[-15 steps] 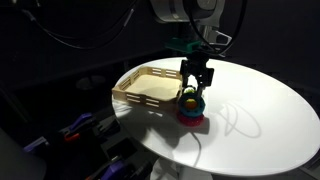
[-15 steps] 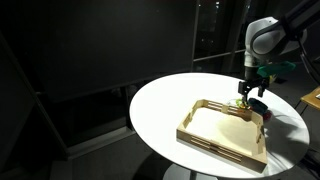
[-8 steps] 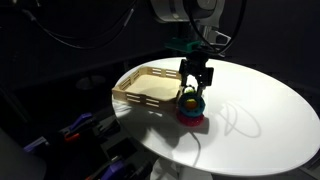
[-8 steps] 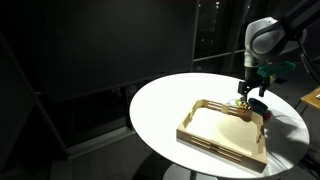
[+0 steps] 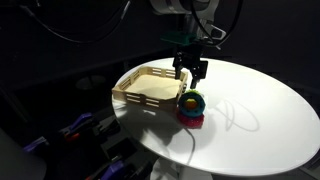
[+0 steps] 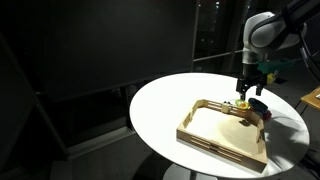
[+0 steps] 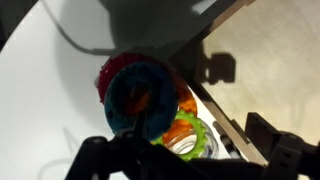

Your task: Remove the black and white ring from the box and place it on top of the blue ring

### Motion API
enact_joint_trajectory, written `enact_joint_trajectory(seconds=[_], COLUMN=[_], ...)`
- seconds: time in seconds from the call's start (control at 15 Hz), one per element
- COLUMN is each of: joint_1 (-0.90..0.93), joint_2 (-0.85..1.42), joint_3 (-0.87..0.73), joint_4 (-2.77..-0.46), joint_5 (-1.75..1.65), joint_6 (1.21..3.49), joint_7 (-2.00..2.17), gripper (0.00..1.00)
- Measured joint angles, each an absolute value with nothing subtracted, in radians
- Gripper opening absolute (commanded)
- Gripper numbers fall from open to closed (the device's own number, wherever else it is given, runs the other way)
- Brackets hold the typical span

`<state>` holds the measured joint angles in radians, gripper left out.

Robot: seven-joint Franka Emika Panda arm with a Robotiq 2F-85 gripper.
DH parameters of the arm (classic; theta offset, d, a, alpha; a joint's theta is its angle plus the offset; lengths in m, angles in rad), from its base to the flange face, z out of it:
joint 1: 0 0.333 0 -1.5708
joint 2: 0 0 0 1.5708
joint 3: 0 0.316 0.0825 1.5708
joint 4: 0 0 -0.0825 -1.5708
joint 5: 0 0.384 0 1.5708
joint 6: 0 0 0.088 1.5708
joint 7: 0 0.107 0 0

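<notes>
"Two fingers, and nothing between them?"

"Nothing. The tool hangs spread just above the ring stack. In the wrist view its fingers stand wide to either side, with the stack below them."

"So where is the black and white ring?"

"Judging from the wrist view, it lies beside the stack, along the outside of the box wall. The blue ring is uppermost on the stack, and the red ring is at the base. Neither exterior view shows a ring on the floor of the box."

"How does it look?"

"Only part of it shows, with yellow-green next to it. The black and white segments are too small to make out in the exterior views. In the wrist view they show beside the stack. There the blue ring reads as a teal disc, partly shadowed, with orange beside it."

"Why is everything standing as it is?"

"The stack rests on the white worktop just beside a wall of the box, which keeps the carry short. Whether the two touch cannot be told. A tool held straight over the stack with its fingers apart suits a release. The placing seems done, and what is left is probably to lift clear without nudging the top ring."
</notes>
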<state>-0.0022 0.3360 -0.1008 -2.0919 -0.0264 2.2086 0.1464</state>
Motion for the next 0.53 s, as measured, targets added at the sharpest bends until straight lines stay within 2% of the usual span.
enact_joint_trajectory(seconds=[0.53], joint_1=[-0.009], joint_2=[0.236], joint_3=[-0.07], joint_4=[-2.093], joint_5=[0.01], joint_6=[2.002], joint_7=[0.021], gripper=[1.0])
